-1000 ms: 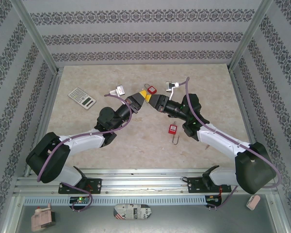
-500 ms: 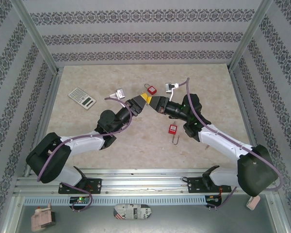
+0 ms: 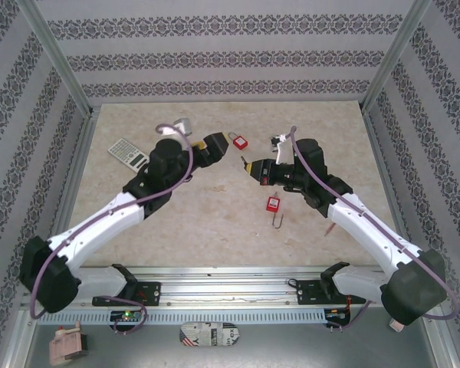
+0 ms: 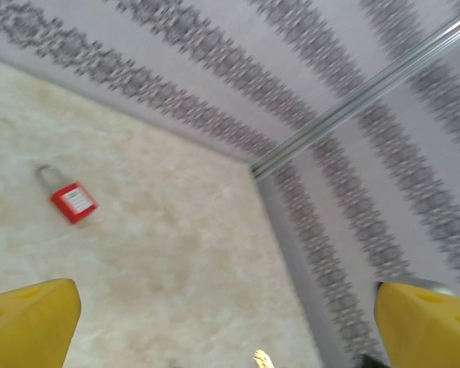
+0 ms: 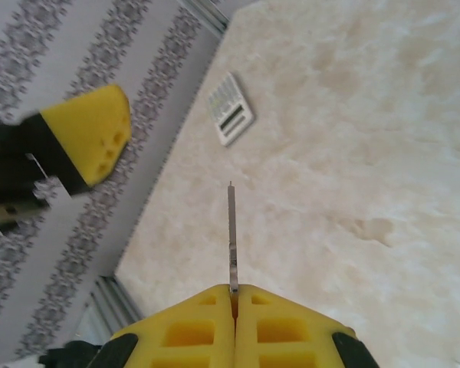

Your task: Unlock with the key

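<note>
My right gripper (image 5: 234,293) is shut on a thin metal key (image 5: 231,230), whose blade sticks straight out from between the yellow pads. In the top view that gripper (image 3: 249,166) hovers mid-table, pointing left. One red padlock (image 3: 238,141) lies on the table between and behind the two grippers, also seen as the padlock (image 4: 73,201). A second red padlock (image 3: 273,205) lies nearer, below the right gripper. My left gripper (image 3: 211,147) is raised and open, its yellow fingers (image 4: 31,322) far apart with nothing between them.
A grey calculator (image 3: 129,153) lies at the left of the marble-patterned table (image 3: 215,222) and shows again as the calculator (image 5: 230,113). A thin metal piece (image 3: 277,221) sticks out below the nearer padlock. Patterned walls and metal posts enclose the table.
The left gripper has opened, let go of the key and pulled back to the left. The right gripper keeps the key and has drawn slightly right and lower.
</note>
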Controlling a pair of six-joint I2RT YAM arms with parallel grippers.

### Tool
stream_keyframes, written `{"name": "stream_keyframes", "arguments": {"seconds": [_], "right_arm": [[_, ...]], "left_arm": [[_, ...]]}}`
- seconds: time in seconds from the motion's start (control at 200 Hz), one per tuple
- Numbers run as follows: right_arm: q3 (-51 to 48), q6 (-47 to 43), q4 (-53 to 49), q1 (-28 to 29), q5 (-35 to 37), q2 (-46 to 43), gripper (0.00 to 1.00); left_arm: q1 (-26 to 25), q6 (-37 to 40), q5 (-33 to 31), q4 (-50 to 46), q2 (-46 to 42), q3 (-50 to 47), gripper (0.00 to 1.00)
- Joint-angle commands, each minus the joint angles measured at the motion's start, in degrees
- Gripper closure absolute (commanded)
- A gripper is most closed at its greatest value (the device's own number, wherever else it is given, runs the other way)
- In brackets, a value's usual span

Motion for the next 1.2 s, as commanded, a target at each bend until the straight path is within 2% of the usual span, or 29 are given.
{"name": "stream_keyframes", "arguments": {"seconds": [0.0, 0.465, 0.654, 0.774, 1.069, 1.194], "right_arm": [[3.03, -7.21, -8.07, -1.15, 2.88, -0.96, 1.00], [7.39, -16.20, -19.74, -2.22, 9.73, 0.95, 1.00], [7.51, -17.05, -20.43, -1.96, 11.25, 1.91, 1.00], [6.97, -17.18, -20.43, -1.74, 11.79, 2.36, 1.00], [4.28, -16.86, -18.46, -1.61, 12.46, 3.42, 1.00], [3.87, -16.61, -17.58, -1.52, 12.10, 4.08, 1.00]], "left_arm": [[1.48, 5.69, 0.94, -18.68, 7.61, 6.08, 0.04], [3.55, 10.56, 4.56, -27.34, 38.37, 32.36, 0.11], [4.04, 12.03, 4.02, -34.90, 50.29, 46.09, 0.12], [4.78, 12.04, 3.30, -38.93, 55.85, 53.14, 0.13], [5.79, 10.26, 4.60, -38.70, 65.98, 65.14, 0.12], [6.06, 9.48, 5.41, -41.53, 71.43, 72.83, 0.12]]}}
